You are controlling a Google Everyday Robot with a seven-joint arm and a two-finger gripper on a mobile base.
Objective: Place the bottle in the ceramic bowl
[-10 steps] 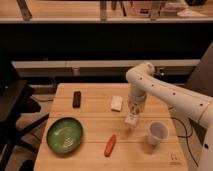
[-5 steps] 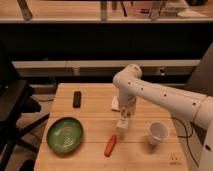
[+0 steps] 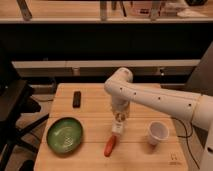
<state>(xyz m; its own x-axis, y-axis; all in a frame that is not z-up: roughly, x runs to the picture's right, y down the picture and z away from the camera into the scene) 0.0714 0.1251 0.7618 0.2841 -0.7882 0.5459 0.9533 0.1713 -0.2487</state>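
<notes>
The end effector (image 3: 119, 116) is seen over the middle of the counter (image 3: 90, 107), hanging down from the white arm (image 3: 150, 97) that reaches in from the right. It is closed on the bottle (image 3: 117, 127), which is gripped by its upper part and held roughly upright. Whether the bottle's base is resting on the wood or is just clear of it cannot be told from this view; it seems to be slightly lifted.

The bottle is placed between the bowl (image 3: 65, 134) and the cup (image 3: 157, 132), well apart from the bowl. The bowl is set near the front left of the counter, with its paler centre fully in view. The cup is stood upright to the right of the bottle, near the front.

An orange-red thing (image 3: 110, 145) is laid just in front of the bottle, towards the counter's front edge. A small black thing (image 3: 76, 98) is laid flat at the back left. A black chair (image 3: 15, 110) is seen beside the counter's left end.
</notes>
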